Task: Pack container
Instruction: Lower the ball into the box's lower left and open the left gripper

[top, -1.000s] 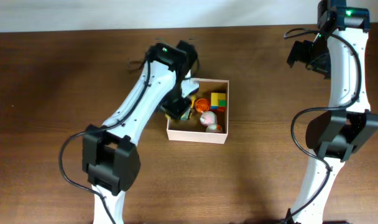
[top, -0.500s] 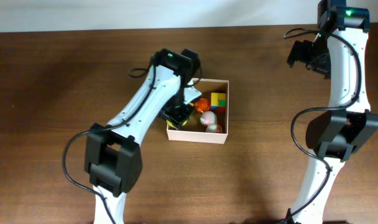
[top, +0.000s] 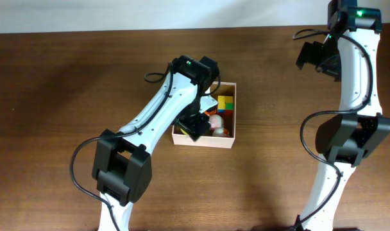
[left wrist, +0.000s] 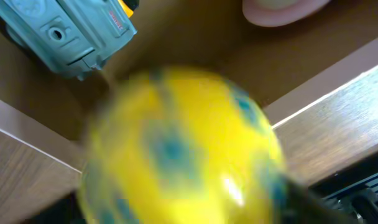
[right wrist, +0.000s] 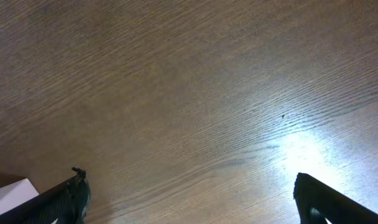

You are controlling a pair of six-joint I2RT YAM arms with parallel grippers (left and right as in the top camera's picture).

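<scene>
The container, a square white-walled box with a tan inside, sits at the table's middle. It holds colored blocks and a pink toy. My left gripper hangs over the box's left part and is letting go of a yellow ball with teal patches. The ball is blurred and fills the left wrist view above the tan floor. My right gripper is open and empty, high at the back right. In the right wrist view it is over bare wood.
A teal toy and a pink round toy lie in the box beyond the ball. The box's white rim runs to the right of the ball. A white corner shows at the lower left of the right wrist view.
My left arm has moved a little toward the near side and slightly right, keeping its gripper over the box's left part. The right arm has not moved.
</scene>
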